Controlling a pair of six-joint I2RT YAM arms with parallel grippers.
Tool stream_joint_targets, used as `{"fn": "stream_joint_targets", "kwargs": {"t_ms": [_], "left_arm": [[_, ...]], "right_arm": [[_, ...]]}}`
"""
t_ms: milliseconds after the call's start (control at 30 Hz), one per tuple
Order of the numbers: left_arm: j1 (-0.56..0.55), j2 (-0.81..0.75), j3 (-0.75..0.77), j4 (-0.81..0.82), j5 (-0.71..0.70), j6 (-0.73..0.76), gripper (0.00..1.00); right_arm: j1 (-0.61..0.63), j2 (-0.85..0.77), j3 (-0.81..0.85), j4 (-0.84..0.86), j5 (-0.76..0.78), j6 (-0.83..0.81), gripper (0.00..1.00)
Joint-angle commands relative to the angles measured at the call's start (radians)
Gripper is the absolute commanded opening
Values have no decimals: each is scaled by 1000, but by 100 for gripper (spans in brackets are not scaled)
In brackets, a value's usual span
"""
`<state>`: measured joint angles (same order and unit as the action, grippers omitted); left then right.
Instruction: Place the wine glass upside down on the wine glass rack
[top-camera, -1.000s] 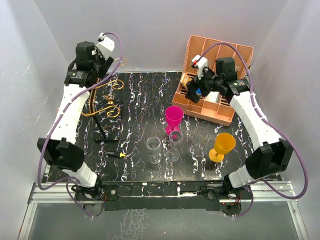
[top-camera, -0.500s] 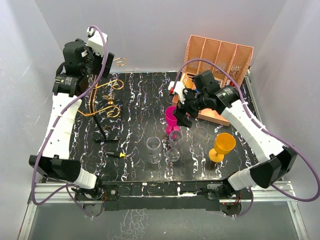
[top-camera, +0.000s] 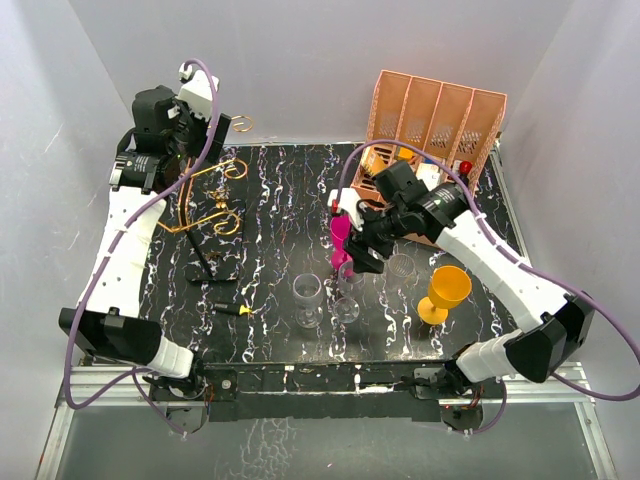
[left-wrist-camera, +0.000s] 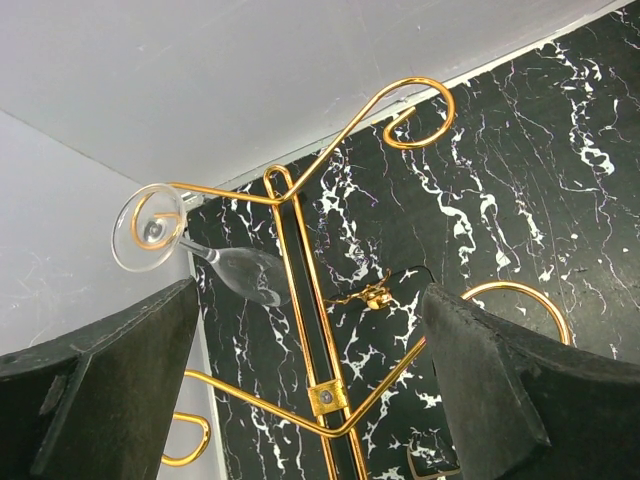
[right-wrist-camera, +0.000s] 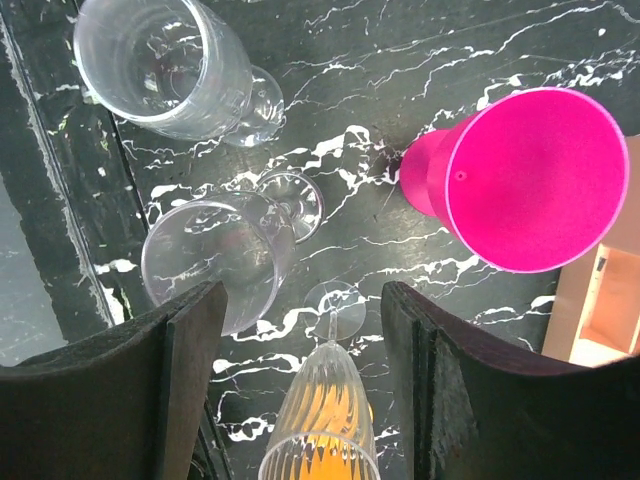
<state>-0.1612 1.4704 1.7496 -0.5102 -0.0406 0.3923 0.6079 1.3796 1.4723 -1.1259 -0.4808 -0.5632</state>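
Where the right gripper hangs: above the table, jaws apart, gripping nothing.
Glass: stands upright on the table, below and between those fingers, untouched (other clear ones crowd it, and a pink glass).
Handling: likely light, stiff, slick and brittle; I'd pinch the stem, not the bowl.
Left gripper: jaws wide, empty, facing the rack.
Rack: a hung glass is upside down on one arm; the top-right curl is bare.
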Motion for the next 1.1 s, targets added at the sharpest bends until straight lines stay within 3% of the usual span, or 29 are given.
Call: {"fn": "stream_joint_targets", "kwargs": {"t_ms": [0, 200, 400, 833, 1067], "left_arm": [[-3, -70, -7, 13, 2, 5, 92], [-3, -73, -16, 17, -9, 15, 92], [-3, -71, -22, 20, -13, 17, 93], [-3, -80, -35, 17, -25, 25, 94], [-3, -79, -41, 15, -21, 26, 94]], "right_arm": [[23, 9, -9, 39, 31, 29, 67], [47, 31, -6, 43, 46, 40, 57], [63, 44, -2, 41, 64, 40, 39], [66, 33, 38, 58, 84, 2, 8], [66, 52, 92, 93, 92, -1, 8]]}}
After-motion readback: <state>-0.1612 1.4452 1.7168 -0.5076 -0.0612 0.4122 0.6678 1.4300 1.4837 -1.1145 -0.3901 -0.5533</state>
